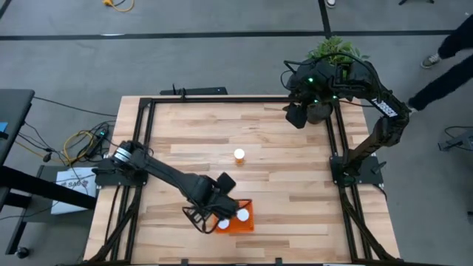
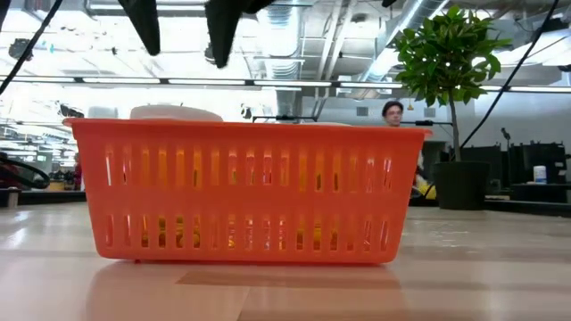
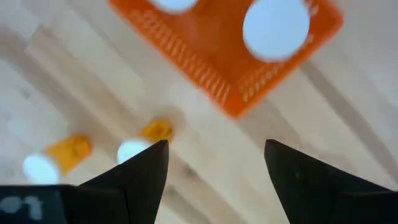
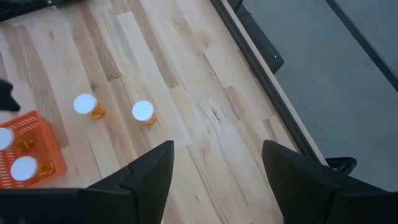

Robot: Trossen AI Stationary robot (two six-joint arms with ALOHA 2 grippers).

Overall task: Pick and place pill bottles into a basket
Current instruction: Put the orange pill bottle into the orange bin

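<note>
The orange basket (image 1: 247,225) stands near the table's front edge, and fills the low view (image 2: 241,192). Two pill bottles stand in it, white caps up (image 1: 242,216) (image 1: 223,223); they also show in the left wrist view (image 3: 275,28). Two more bottles stand upright on the table (image 4: 85,104) (image 4: 143,111). The high view shows only one of these (image 1: 239,155). My left gripper (image 1: 214,207) hangs open and empty over the basket's left end (image 2: 183,27) (image 3: 214,155). My right gripper (image 1: 297,114) is open and empty, high over the far right corner (image 4: 217,155).
A black plant pot (image 1: 321,111) with a green plant stands at the table's far right corner, beside my right arm. A black frame (image 1: 148,111) runs around the table. A person's legs (image 1: 443,66) show on the floor beyond the right side.
</note>
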